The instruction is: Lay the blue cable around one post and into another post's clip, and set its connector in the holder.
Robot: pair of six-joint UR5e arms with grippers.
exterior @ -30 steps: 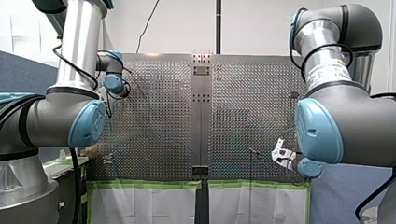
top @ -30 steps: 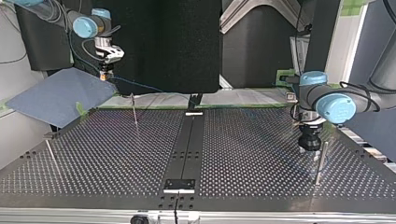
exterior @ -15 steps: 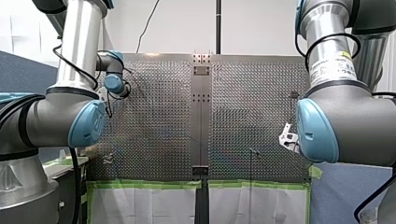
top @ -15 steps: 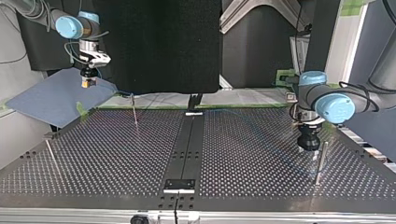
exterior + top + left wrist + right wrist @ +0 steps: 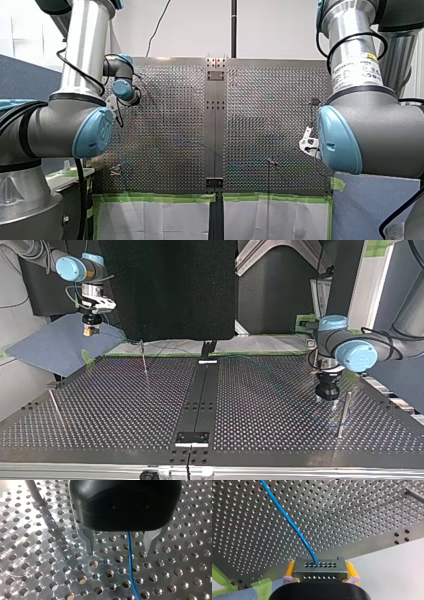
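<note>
In the top view, my right gripper point(image 5: 90, 330), with the connector point(image 5: 319, 568), has been carried toward 9 o'clock from the far edge of the table point(image 5: 280, 405) to over the blue cloth point(image 5: 50, 345), the blue cable point(image 5: 289, 522) drawn along with it, while my left gripper point(image 5: 327, 396) has been shifted slightly toward 9 o'clock.

Middle of the perforated table point(image 5: 250, 405) open. Obstructions: upright post point(image 5: 342, 412) just beside my left gripper point(image 5: 326, 398); thin post point(image 5: 144, 360) toward the top view's far edge; blue cable point(image 5: 294, 527) strung from the connector point(image 5: 319, 568) across the plate.
</note>
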